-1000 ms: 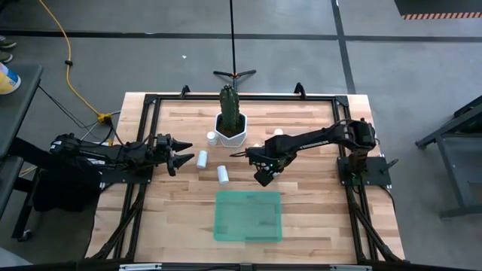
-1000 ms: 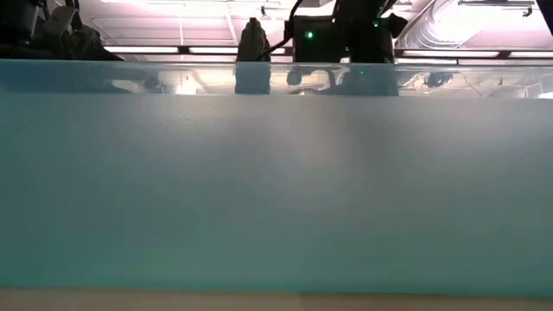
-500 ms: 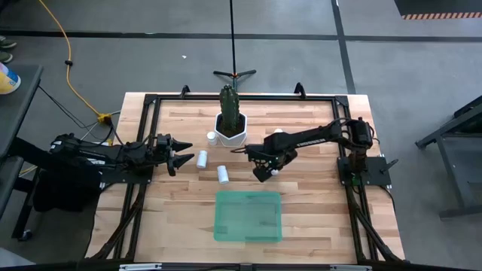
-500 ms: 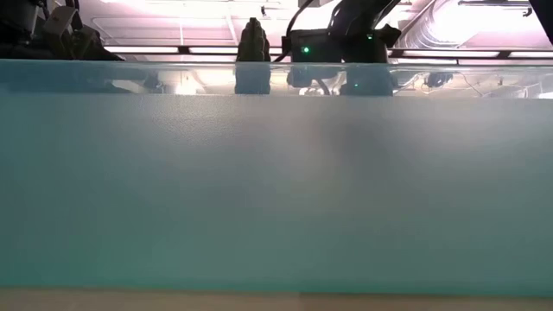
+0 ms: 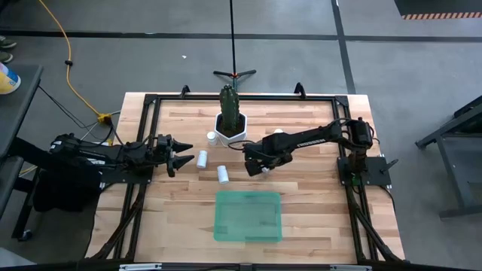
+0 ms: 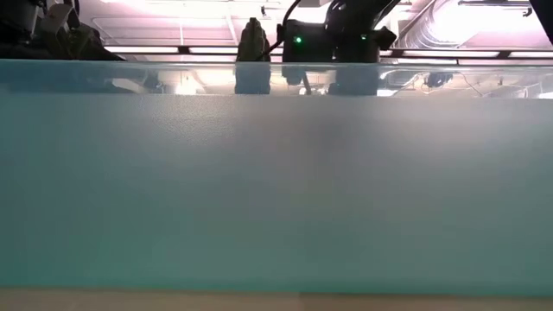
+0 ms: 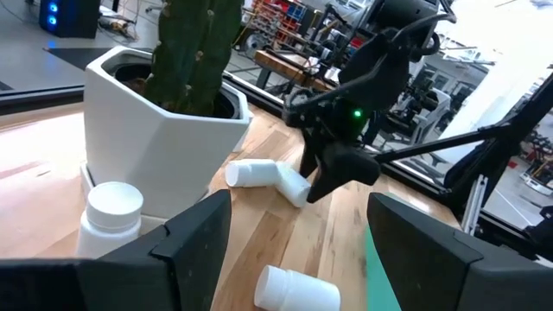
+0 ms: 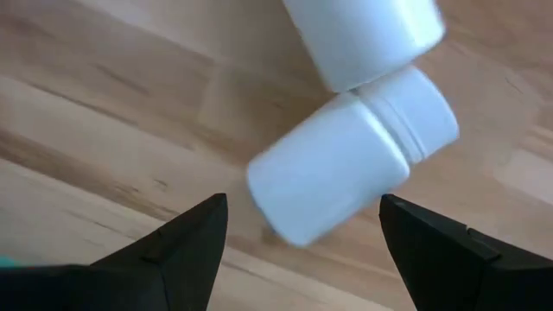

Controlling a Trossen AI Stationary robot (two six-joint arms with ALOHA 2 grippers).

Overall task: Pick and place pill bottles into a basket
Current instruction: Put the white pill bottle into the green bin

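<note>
The green basket (image 5: 248,216) lies flat near the table's front edge, and its wall fills the low view (image 6: 276,173). Two white pill bottles (image 5: 202,158) (image 5: 223,174) lie on their sides left of centre. One (image 5: 211,137) stands upright beside the white cactus pot (image 5: 230,129), and one (image 5: 278,132) is right of the pot. My right gripper (image 5: 252,165) is open just right of the pot. In its wrist view a lying bottle (image 8: 346,164) is ahead between its fingers, untouched, with another bottle (image 8: 363,34) against it. My left gripper (image 5: 177,154) is open and empty at the left.
The cactus pot (image 7: 164,138) stands at the table's far middle, close to my right gripper and the bottles. A black frame (image 5: 151,102) runs along the table's edges. Bare wood lies between the bottles and the basket.
My right gripper has moved toward the table's left and a little toward its far edge, closer to the pot and the bottles beside it. It has stayed open.
</note>
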